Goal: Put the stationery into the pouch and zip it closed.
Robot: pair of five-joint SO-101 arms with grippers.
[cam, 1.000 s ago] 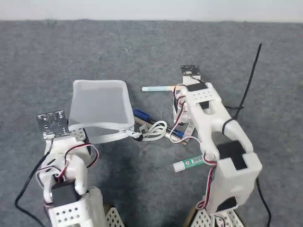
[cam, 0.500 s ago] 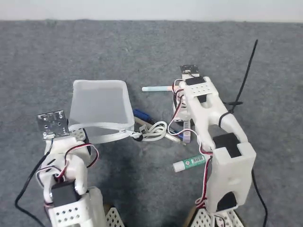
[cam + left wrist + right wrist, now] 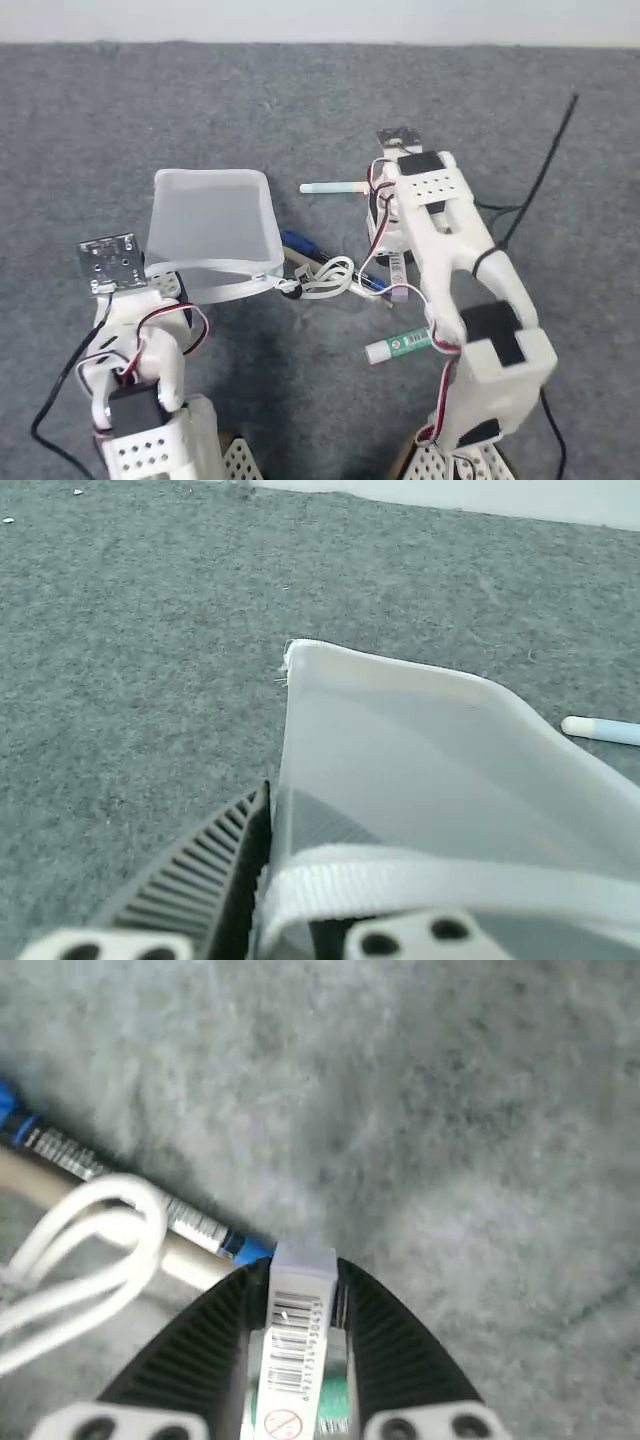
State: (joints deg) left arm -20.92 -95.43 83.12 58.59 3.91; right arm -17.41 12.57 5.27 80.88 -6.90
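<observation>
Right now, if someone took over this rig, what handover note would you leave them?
Left gripper: shut on the pouch rim, mouth open.
Right gripper: shut on a small barcoded item beside the blue pen.
Lying loose too: light-blue pen, glue stick.
Done: nothing visible inside the pouch.
Left: load all items, zip closed.

2 white arms [image 3: 455,250], black ribbed claws [image 3: 300,1272], red-white cables [image 3: 440,385].

The right arm hides one end of the glue stick [image 3: 398,345] and part of the blue pen [image 3: 298,241]. Wrist-view edges cut off the pouch [image 3: 430,760], a pale pen [image 3: 603,730] and the right tool's [image 3: 300,1268] barcoded block [image 3: 297,1360].
</observation>
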